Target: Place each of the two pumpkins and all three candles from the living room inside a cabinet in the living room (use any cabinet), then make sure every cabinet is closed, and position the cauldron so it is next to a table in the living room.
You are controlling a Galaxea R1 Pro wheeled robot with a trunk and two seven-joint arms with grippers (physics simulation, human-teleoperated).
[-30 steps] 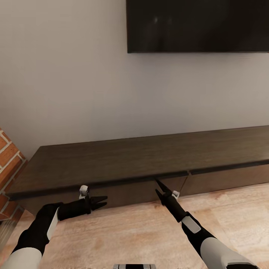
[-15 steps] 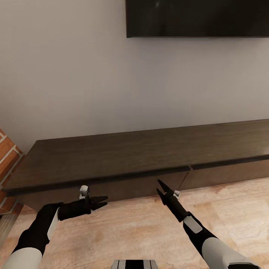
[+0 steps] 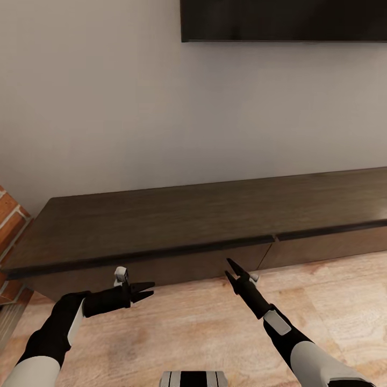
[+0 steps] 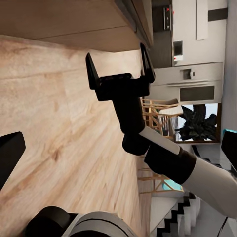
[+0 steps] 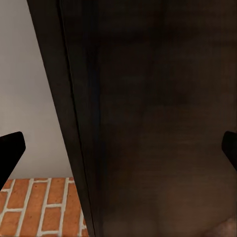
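Fingers of both the left gripper (image 3: 146, 291) and right gripper (image 3: 229, 270) are spread and empty, hovering over the wooden floor (image 3: 204, 328) near the long dark cabinet (image 3: 177, 226), its front panels shut.

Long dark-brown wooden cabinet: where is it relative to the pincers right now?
In the head view the long dark-brown wooden cabinet runs along the grey wall, just beyond both pincers, under the black screen.

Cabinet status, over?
Both end effectors open and empty: left, right. Cabinet directly ahead, front panels look shut. Right end effector just short of the front panel; nothing between.
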